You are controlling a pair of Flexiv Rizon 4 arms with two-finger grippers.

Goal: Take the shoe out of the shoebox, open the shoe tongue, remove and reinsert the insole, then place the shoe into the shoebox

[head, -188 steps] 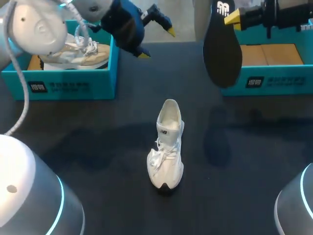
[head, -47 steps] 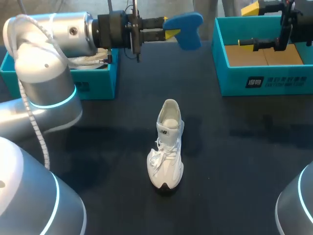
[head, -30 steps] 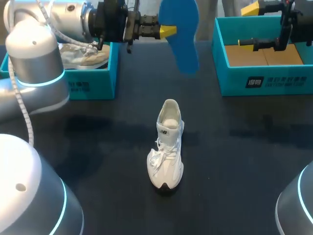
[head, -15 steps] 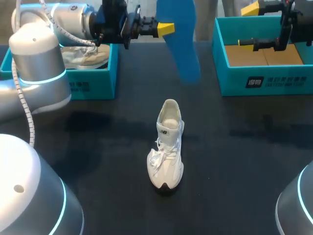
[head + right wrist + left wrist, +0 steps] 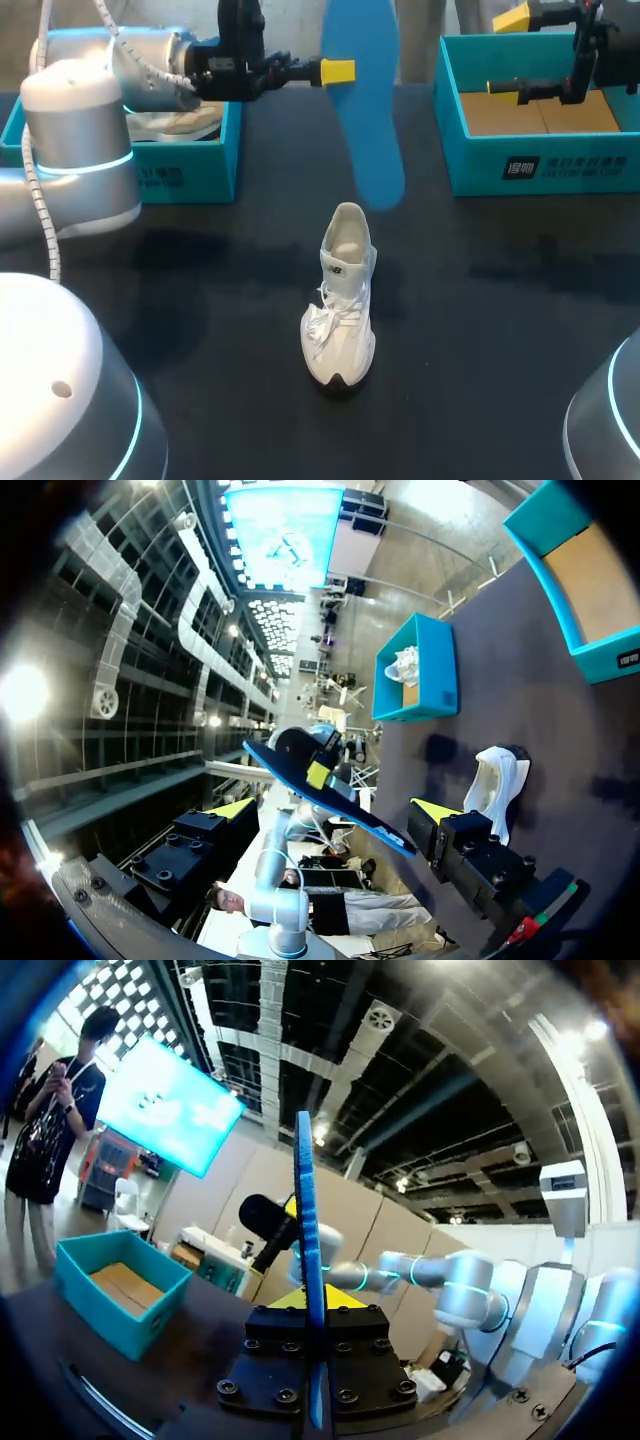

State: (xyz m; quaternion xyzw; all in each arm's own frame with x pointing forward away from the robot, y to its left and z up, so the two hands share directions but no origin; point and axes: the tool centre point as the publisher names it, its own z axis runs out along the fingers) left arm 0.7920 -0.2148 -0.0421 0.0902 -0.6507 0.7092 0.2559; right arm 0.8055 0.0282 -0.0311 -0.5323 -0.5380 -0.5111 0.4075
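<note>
Far left, teal box (image 5: 190, 175) holds beige shoe (image 5: 187, 122); right shoebox (image 5: 580, 168), cardboard (image 5: 535, 118).

Your head view crops the blue insole (image 5: 365, 110) at the top edge. The left arm (image 5: 150, 65) hides most of what appears to be a second shoe (image 5: 190, 124) in the left shoebox (image 5: 185, 175), whose near wall covers its sole.

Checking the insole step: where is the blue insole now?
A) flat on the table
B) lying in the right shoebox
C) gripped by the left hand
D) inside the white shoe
C: the left hand clamps the blue insole in the air, outside the white shoe.
</note>
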